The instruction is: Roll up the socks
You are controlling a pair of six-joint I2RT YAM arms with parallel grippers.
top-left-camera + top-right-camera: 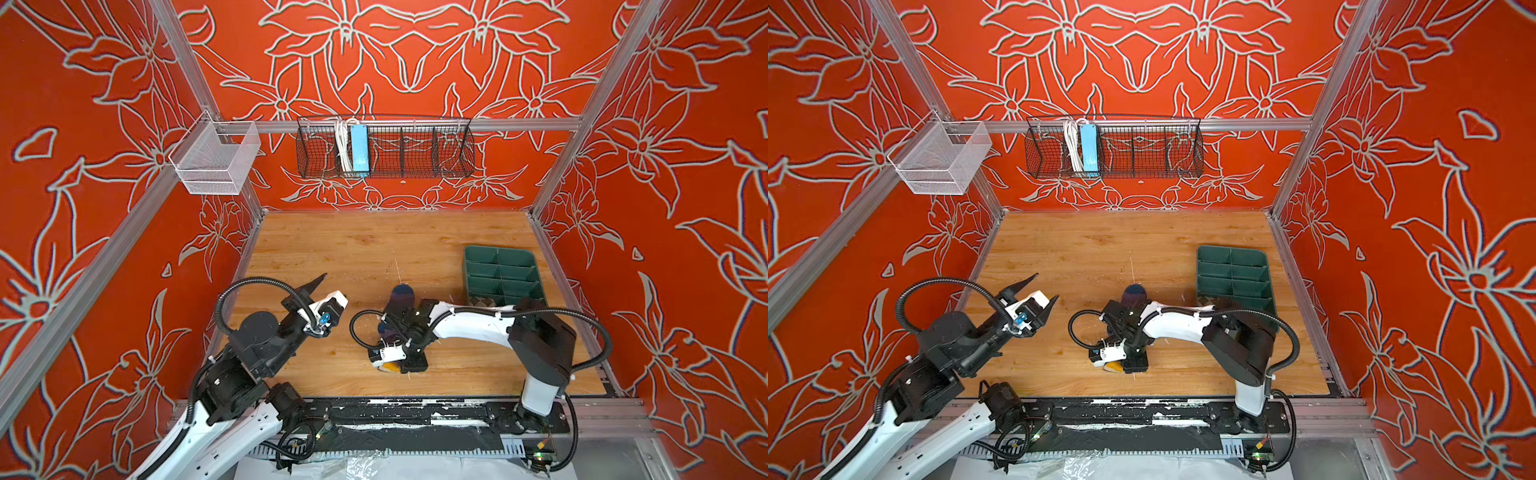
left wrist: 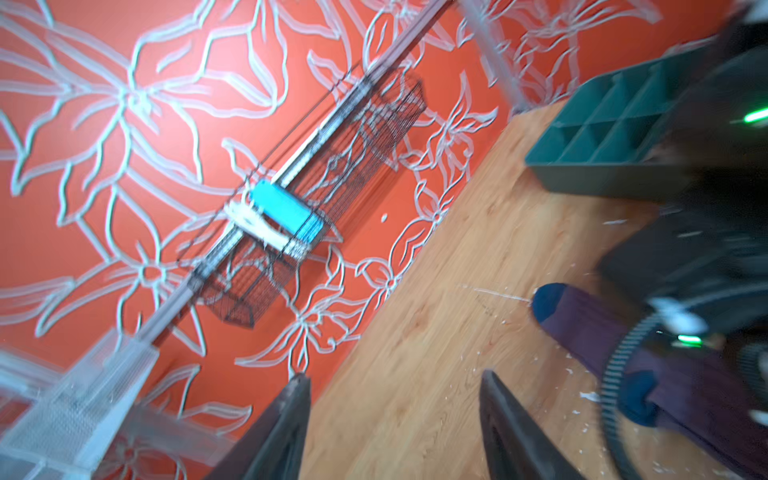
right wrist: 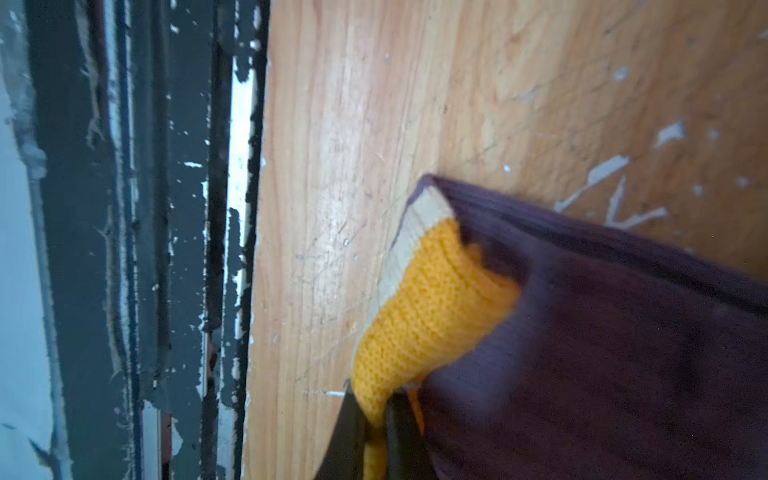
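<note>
The purple sock lies on the bench, lower centre in a top view. It looks soft, light and floppy. The right pincer pinches its yellow cuff, likely the firmest hold. The left pincer hangs spread and empty.

The table is seen to be varnished wood, faintly glossy, scratched and flecked with pale chips. The purple sock is shown as matt ribbed knit cloth, its yellow cuff as a coarser knit. The green tray is moulded in smooth plastic. The black basket and the white basket are made of metal wire mesh.
</note>
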